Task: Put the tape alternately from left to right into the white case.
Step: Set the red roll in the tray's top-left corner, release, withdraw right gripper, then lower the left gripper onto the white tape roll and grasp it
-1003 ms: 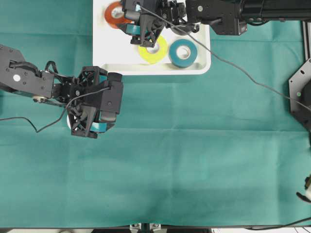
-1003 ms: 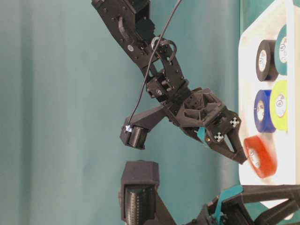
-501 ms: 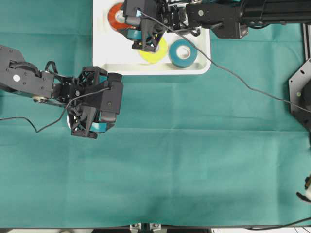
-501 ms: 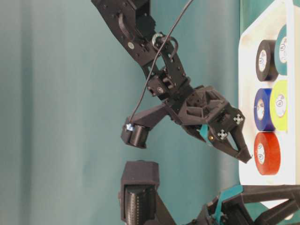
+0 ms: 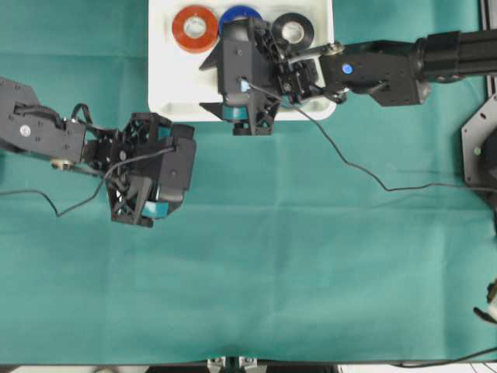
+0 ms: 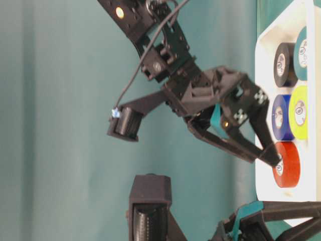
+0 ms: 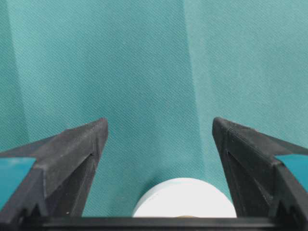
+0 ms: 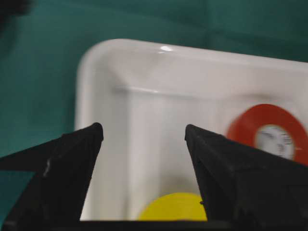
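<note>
The white case (image 5: pixel 167 85) holds the red-orange tape (image 5: pixel 195 28), blue tape (image 5: pixel 241 12) and black tape (image 5: pixel 293 27). From table level I also see the yellow tape (image 6: pixel 300 112) and teal tape (image 6: pixel 303 46) beside the case rim (image 6: pixel 263 50). My right gripper (image 5: pixel 203 85) hovers open over the case's front left part, with nothing between its fingers. Its wrist view shows the yellow roll (image 8: pixel 171 207) below and the red-orange roll (image 8: pixel 269 137) beyond. My left gripper (image 5: pixel 132 172) is open on the cloth, straddling the white tape (image 7: pixel 185 199), with a gap on the left side.
Green cloth (image 5: pixel 311 256) covers the table. The right arm's cable (image 5: pixel 365 171) trails across the cloth to the right. A metal bracket (image 5: pixel 477 144) stands at the right edge. The left arm's cable (image 5: pixel 46 203) runs off to the left.
The right gripper drew back from the red-orange roll, now flat in the case, toward the case's front rim. The left gripper shifted slightly toward the table's front.
</note>
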### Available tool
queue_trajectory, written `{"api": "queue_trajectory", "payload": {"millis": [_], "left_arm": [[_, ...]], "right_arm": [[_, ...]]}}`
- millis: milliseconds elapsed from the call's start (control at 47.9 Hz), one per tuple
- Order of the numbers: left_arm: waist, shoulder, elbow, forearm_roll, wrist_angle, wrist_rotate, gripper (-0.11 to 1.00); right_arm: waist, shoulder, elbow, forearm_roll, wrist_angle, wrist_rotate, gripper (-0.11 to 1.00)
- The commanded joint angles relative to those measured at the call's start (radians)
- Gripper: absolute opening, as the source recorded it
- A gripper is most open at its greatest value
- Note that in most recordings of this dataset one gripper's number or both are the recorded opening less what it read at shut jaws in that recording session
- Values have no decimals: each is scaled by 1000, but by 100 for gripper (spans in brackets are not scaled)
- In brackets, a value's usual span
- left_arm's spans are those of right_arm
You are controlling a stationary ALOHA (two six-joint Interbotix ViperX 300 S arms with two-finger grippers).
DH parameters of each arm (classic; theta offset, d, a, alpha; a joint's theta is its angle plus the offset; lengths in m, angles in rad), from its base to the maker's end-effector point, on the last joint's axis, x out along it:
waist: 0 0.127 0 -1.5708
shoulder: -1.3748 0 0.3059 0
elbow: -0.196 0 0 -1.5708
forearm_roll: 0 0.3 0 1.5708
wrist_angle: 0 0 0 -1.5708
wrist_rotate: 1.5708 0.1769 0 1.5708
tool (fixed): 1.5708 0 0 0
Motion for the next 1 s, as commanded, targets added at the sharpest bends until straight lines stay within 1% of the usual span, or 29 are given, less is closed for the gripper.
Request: {"api": "queue_trajectory", "payload": {"millis": [0,292,689,982], "left_arm": [[-6,-26,-6,-2,-3,-2,44],[-8,-26,-9,-2,-3,-2,44],[-8,-26,-11,-3,-3,-2,44],[-8,-26,-12,-2,-3,-2,44]], "right_arm": [[32,-58,14,-2,-3,2,76],[124,-92,72,-2,8,3,76],[241,-121,120,5,109,14,76],[282,-123,137,6,140,40,76]]}}
